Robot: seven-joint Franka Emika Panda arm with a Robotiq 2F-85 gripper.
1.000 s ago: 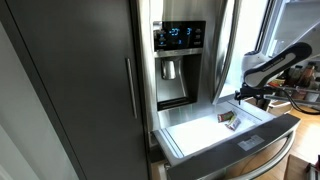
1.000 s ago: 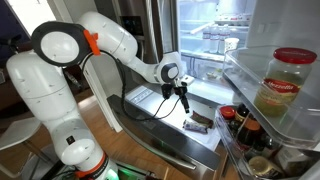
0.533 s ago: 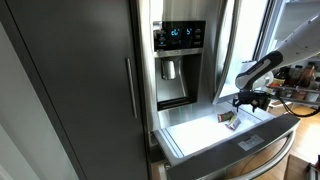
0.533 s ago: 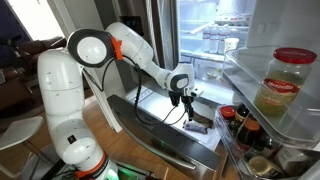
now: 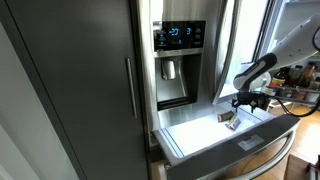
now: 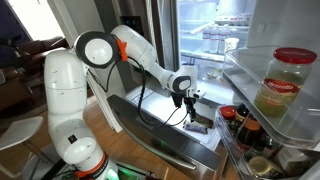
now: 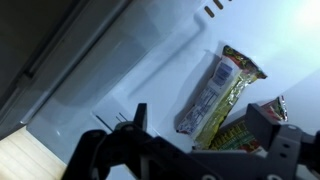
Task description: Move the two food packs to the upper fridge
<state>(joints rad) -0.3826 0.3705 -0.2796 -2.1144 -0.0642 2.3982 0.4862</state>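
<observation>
Two food packs lie side by side on the white floor of the pulled-out drawer (image 5: 190,135). In the wrist view one is a gold and white packet (image 7: 215,92) and the other a red and green packet (image 7: 245,125), partly hidden behind my finger. They show small in both exterior views (image 5: 230,119) (image 6: 200,124). My gripper (image 7: 203,125) (image 6: 188,102) (image 5: 245,103) is open and empty, just above the packs, one finger over the red and green one. The upper fridge shows its dispenser door (image 5: 180,50) and its bright shelved interior (image 6: 215,35).
The open fridge door's shelf (image 6: 265,125) holds a large red-lidded jar (image 6: 283,80) and bottles (image 6: 245,125) close beside the drawer. The drawer's steel front (image 5: 262,138) stands out into the room. A tall dark cabinet (image 5: 70,90) is beside the fridge.
The arm has reached further over the drawer and the gripper has come down closer to the packs. The packs have not moved.
</observation>
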